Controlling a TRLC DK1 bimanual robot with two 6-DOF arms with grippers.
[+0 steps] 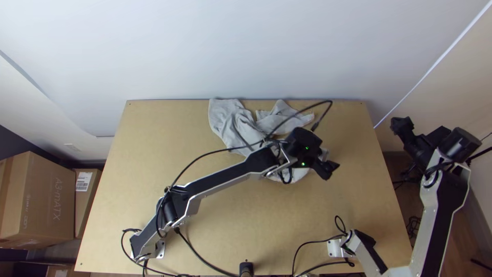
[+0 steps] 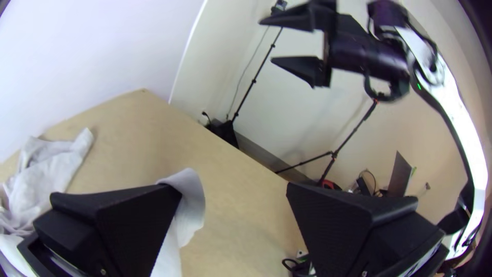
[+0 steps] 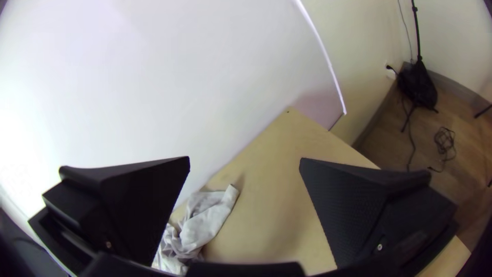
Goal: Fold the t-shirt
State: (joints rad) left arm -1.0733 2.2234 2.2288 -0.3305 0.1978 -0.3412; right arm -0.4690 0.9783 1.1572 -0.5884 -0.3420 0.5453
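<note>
One rumpled light grey t-shirt (image 1: 225, 117) is lying on the worktop (image 1: 137, 154), reaching the far edge around the middle, with loose folds trailing toward the right and under the left arm (image 1: 223, 179). The left end effector (image 1: 330, 171) is hanging over the lower right part of the cloth. In its wrist view, the left end effector (image 2: 234, 191) is holding its fingers widely spread, and a fold of cloth is showing beside one finger; whether they are touching, I cannot tell. The right end effector (image 1: 403, 124) is hovering beyond the worktop's right edge, its fingers standing well apart with nothing between them. A black cable (image 1: 202, 155) is running along the left arm.
</note>
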